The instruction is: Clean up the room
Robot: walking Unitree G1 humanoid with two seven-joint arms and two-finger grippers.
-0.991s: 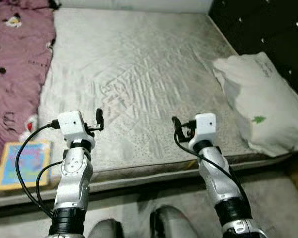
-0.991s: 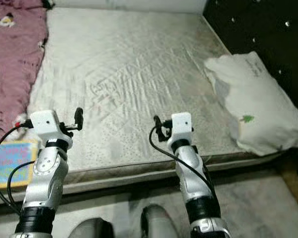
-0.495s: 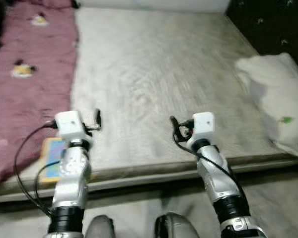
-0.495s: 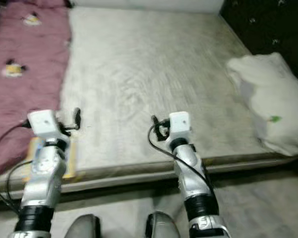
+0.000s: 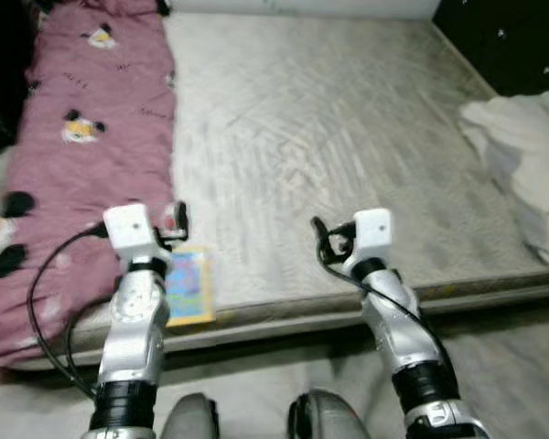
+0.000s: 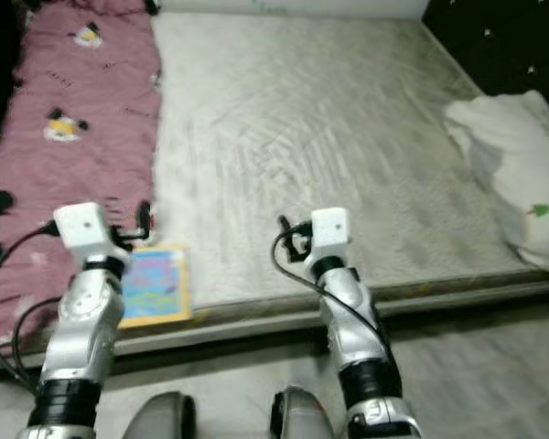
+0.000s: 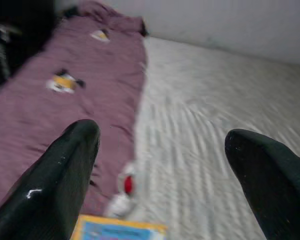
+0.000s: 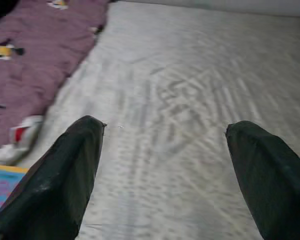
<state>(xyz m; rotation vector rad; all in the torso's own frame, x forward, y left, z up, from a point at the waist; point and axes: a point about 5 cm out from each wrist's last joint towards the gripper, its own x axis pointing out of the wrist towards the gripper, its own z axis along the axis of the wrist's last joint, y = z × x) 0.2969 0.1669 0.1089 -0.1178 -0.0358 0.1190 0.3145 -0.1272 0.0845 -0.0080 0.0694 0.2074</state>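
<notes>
A: We face a bed [image 5: 348, 137] with a bare grey mattress; a maroon blanket [image 5: 82, 137] with cartoon prints covers its left side, and a white pillow [image 6: 517, 174] lies at the right edge.

B: We see a colourful book [image 6: 154, 285] at the near edge, just beside the blanket.

A: Our left gripper [image 7: 165, 165] hangs above the book, fingers spread, holding nothing.

B: Our right gripper [image 8: 165, 160] hovers over the bare mattress, likewise spread wide.
</notes>
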